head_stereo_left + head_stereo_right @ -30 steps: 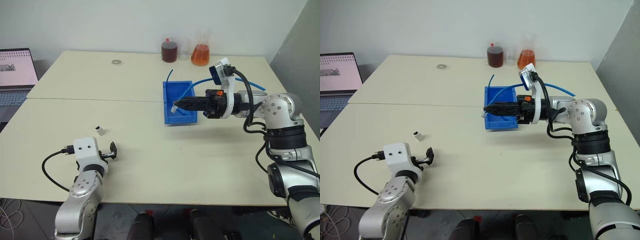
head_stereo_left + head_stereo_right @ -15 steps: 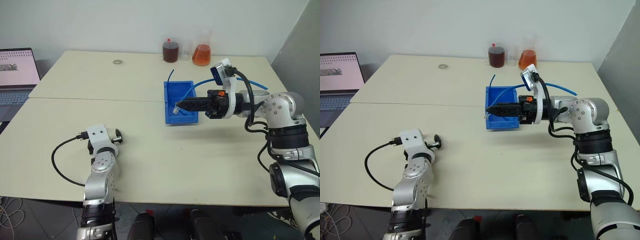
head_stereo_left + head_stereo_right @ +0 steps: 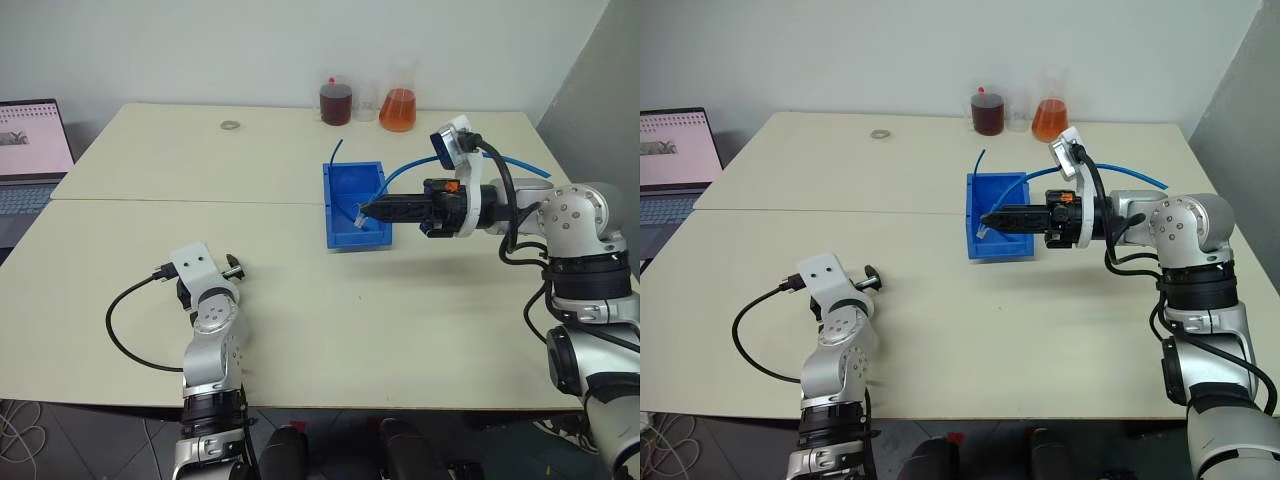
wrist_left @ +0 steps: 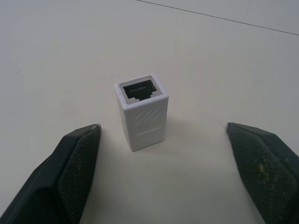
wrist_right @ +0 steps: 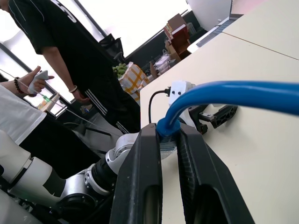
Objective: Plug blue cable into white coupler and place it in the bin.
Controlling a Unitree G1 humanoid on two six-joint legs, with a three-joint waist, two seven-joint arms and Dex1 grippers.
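My left tool (image 4: 161, 154) sits low on the table (image 3: 300, 300) with its fingers (image 4: 70, 168) spread wide, the white coupler (image 4: 142, 111) standing upright between them, dark socket up, untouched. My right tool (image 3: 365, 211) is pressed together, pinching the blue cable (image 5: 224, 95) just behind its plug. It hangs over the bin (image 3: 340, 235), which sits at about two o'clock from the coupler. Two flasks (image 3: 398, 108) stand at twelve o'clock beyond the bin.
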